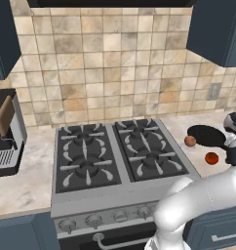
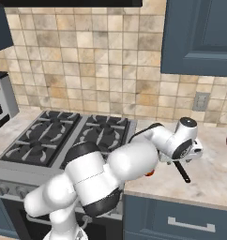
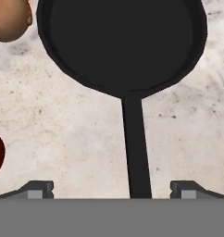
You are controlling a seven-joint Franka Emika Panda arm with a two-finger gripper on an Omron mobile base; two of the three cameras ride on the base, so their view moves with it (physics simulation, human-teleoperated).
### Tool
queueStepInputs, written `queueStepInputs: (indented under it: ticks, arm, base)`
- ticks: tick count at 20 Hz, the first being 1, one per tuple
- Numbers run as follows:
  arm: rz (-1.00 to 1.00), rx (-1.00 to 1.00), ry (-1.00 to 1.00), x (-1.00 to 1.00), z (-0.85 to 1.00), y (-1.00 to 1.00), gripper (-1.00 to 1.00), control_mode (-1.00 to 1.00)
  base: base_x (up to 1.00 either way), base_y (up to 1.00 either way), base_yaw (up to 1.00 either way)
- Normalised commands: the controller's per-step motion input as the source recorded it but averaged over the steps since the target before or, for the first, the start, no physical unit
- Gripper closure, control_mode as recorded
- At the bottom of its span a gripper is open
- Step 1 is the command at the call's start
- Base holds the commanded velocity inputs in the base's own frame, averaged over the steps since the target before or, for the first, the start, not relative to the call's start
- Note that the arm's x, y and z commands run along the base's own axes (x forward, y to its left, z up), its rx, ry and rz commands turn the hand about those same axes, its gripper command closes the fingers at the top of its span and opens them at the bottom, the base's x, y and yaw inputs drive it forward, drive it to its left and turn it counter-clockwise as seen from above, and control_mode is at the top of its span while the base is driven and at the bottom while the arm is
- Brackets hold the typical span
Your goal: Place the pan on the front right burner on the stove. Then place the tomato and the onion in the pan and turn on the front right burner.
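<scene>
Two dark fingertips of the pincer stand spread wide, one on each side of the long handle of the pan, holding nothing. The pan lies flat on the pale stone worktop, right of the stove, handle toward the near edge. The onion sits just left of the pan's bowl, and the tomato lies nearer, left of the handle. The front right burner carries nothing. A row of silver knobs lines the stove's front.
</scene>
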Motion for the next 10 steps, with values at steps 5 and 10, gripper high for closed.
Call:
queueStepInputs:
  ticks: [5, 10]
  arm:
    - [0.02, 0.00, 0.00, 0.06, -0.09, 0.00, -1.00, -1.00]
    - [0.01, 0.00, 0.00, 0.07, -0.20, 0.00, -1.00, -1.00]
  base:
    - [0.00, 0.00, 0.00]
    - [0.00, 0.00, 0.00]
